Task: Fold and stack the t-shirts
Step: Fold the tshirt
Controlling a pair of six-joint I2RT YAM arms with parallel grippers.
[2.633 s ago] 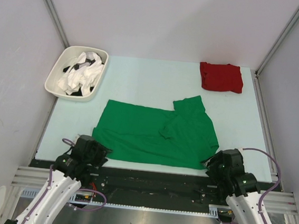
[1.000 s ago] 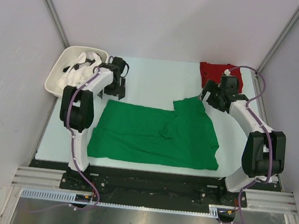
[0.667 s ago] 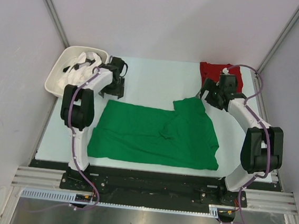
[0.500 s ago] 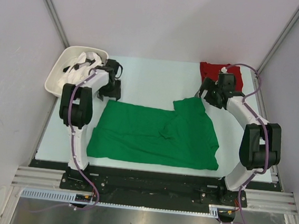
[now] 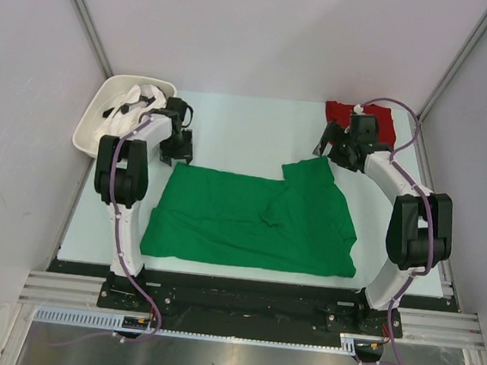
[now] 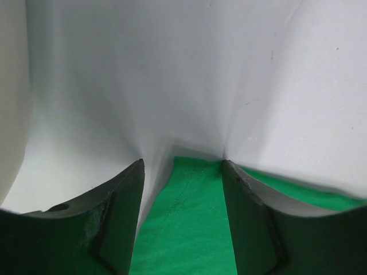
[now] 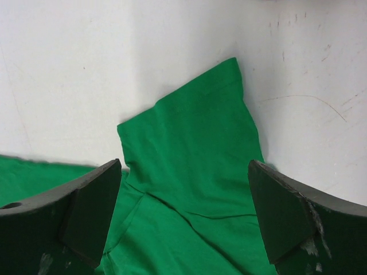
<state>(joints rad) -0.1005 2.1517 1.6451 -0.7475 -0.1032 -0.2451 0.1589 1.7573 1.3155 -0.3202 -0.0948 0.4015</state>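
Observation:
A bright green t-shirt point(image 5: 253, 218) lies half folded on the pale table, one sleeve sticking up at the far right. A dark red t-shirt point(image 5: 383, 125), folded square, lies at the far right corner, partly behind the right arm. My left gripper point(image 5: 178, 152) is open just above the green shirt's far left corner; the hemmed corner point(image 6: 189, 195) shows between its fingers point(image 6: 252, 217). My right gripper point(image 5: 326, 152) is wide open above the green sleeve point(image 7: 195, 154), which lies flat between its fingers point(image 7: 287, 217).
A white tub point(image 5: 93, 133) with white and black cloth stands at the far left, close to the left arm. Grey walls close in the table on the left, back and right. Bare table point(image 5: 257, 128) lies between the two grippers.
Both arms have swung out from their folded rest at the near edge to the far side. In the last second each gripper has edged down towards the green shirt's far corners.

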